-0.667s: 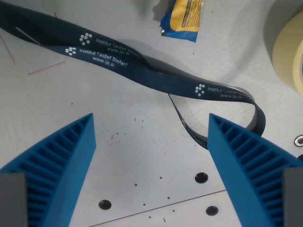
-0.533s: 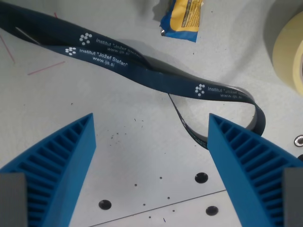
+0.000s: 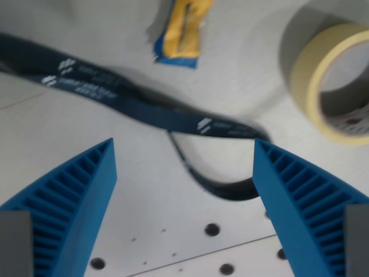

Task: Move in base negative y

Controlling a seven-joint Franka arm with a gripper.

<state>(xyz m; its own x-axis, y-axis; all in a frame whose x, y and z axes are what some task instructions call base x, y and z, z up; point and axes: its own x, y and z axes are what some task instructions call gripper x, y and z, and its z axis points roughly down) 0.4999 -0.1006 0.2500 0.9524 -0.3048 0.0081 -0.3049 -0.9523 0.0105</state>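
- Pincer [image 3: 184, 173] is spread wide open, nothing between its two blue ribbed fingers [image 3: 69, 196], which stick up from the bottom corners of the wrist view.
- It hangs above a pale grey worktop [image 3: 144, 190] with a few small dark holes [image 3: 212, 229] near the bottom edge.
- Dark blue lanyard [image 3: 144, 109] with white print runs from the wrist view's left edge across the middle, then loops back down into a curl just beside the right-hand finger. The print is too blurry to read.
- That curl sits in the gap between the fingers, closer to the wrist view's right. Can't tell if it actually touches the finger.
- Yellow and blue wrapper [image 3: 180, 34] lies at the top, a bit left of centre, just above the lanyard and apart from it.
- Roll of cream tape [image 3: 314, 86] sits at the wrist view's upper right, lying flat with its hole facing up, partly cut off by the edge.
- Whole picture is kinda soft and smeared.
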